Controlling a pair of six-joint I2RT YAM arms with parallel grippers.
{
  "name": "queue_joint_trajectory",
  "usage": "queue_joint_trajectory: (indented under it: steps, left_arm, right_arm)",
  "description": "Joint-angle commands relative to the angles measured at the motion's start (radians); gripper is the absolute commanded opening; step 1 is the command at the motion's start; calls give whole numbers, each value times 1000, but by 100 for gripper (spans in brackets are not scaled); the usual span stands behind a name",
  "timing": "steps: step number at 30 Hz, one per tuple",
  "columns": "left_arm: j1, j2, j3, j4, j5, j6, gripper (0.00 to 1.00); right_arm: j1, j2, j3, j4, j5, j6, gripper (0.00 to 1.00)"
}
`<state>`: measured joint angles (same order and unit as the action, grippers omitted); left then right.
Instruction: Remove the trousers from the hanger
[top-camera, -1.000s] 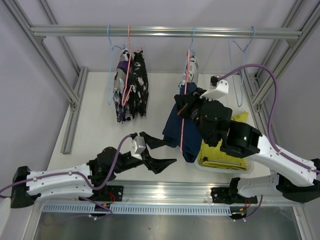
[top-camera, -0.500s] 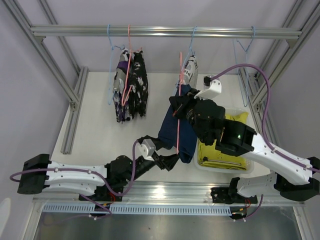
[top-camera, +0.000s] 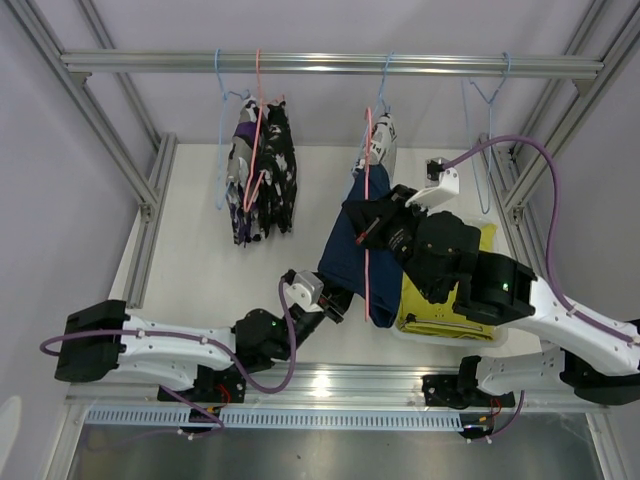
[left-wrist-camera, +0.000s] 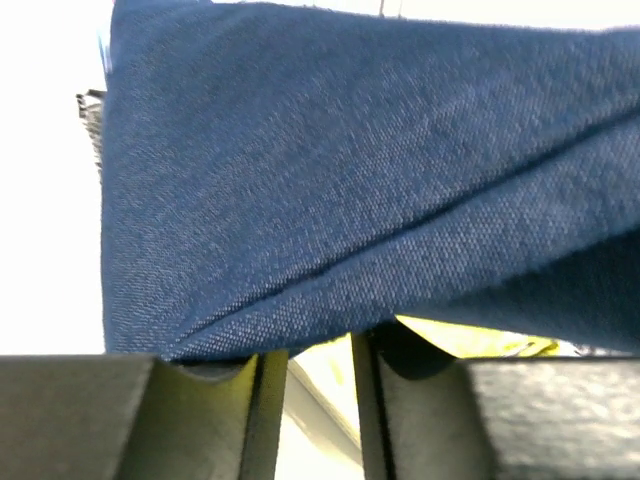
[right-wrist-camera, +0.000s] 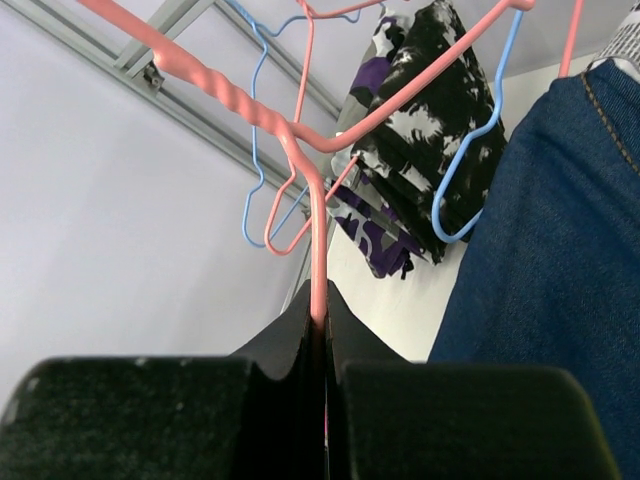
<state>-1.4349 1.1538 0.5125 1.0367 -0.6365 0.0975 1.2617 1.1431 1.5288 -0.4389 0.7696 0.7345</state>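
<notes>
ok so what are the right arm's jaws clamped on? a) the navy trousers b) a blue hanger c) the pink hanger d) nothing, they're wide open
c, in the right wrist view the pink hanger wire runs straight down into the shut jaws, while the navy trousers hang off to one side of them

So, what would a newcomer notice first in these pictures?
The navy trousers hanging mid-scene on a pink hanger, which the right pincer clamps, with the left pincer at their lower edge. Next, the patterned trousers hanging from the rail at the back left.
</notes>
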Motion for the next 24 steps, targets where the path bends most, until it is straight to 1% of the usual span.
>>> queue_joint_trajectory:
  steps: [1, 4, 8, 10, 11, 12, 13, 14, 17, 18, 21, 22, 24]
  left_arm:
    - [-1, 27, 61, 115, -51, 21, 32]
    - [-2, 64, 86, 161, -77, 34, 31]
    - [-7, 101, 115, 175, -89, 42, 30]
    - [-10, 119, 127, 193, -95, 41, 21]
    - [-12, 126, 130, 200, -100, 42, 15]
    - [-13, 136, 133, 206, -101, 42, 5]
    - [-19, 145, 136, 221, -106, 51, 1]
    - [-22, 152, 135, 262, -118, 63, 1]
    - [-38, 191, 149, 318, -155, 116, 1]
    - [-42, 201, 152, 359, -185, 132, 1]
    - [-65, 242, 176, 471, -236, 229, 1]
    - [-70, 253, 184, 500, -250, 292, 1]
    - [-87, 274, 204, 577, -284, 358, 1]
  right_arm:
    - [16, -52, -10, 95, -13, 31, 0]
    - [24, -68, -36, 97, -16, 58, 0]
    - [33, -71, -58, 98, -10, 77, 0]
    - [38, -69, -68, 97, 2, 91, 0]
    - [39, -71, -73, 100, 10, 97, 0]
    - [47, -72, -87, 104, 17, 103, 0]
    - [48, -75, -93, 104, 37, 112, 0]
    - [50, -77, -99, 106, 42, 118, 0]
    - [51, -79, -121, 127, 46, 137, 0]
    - [51, -75, -124, 137, 42, 140, 0]
    - [59, -66, -122, 131, 36, 144, 0]
    - [61, -65, -122, 124, 37, 146, 0]
    - [70, -74, -125, 102, 53, 146, 0]
